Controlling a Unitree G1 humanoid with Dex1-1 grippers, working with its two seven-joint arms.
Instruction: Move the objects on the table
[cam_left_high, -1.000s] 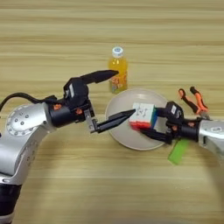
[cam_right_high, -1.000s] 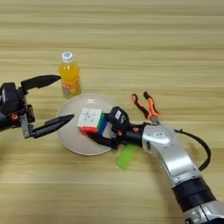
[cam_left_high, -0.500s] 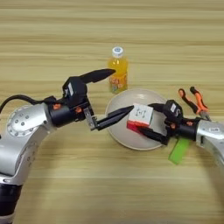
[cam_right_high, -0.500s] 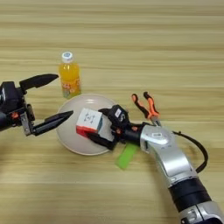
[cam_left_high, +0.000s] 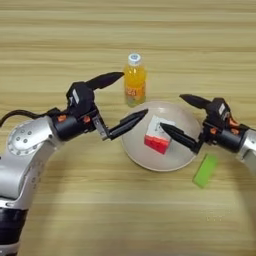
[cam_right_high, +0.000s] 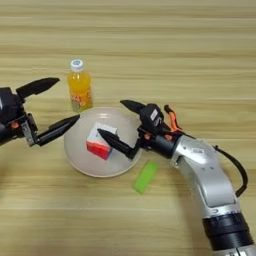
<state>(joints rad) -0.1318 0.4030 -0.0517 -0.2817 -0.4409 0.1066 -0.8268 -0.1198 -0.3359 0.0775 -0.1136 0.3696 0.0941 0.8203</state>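
One object, the puzzle cube (cam_left_high: 159, 135), sits tilted on the cream plate (cam_left_high: 135, 152) at the centre of the frame, so you can judge that much of the moving as done. Your right gripper (cam_right_high: 123, 125) is at the cube's right side with its fingers spread wide and holding nothing; one fingertip (cam_right_high: 102, 134) lies right at the cube, and whether it touches cannot be told. Your left gripper (cam_left_high: 127, 101) hovers at the plate's left rim, also spread and empty. Left for you, as far as can be judged: the orange-drink bottle (cam_left_high: 134, 80) upright just above the plate, the green block (cam_left_high: 205, 170) flat at the plate's lower right, and the pliers (cam_right_high: 172, 119), mostly hidden behind the right wrist.
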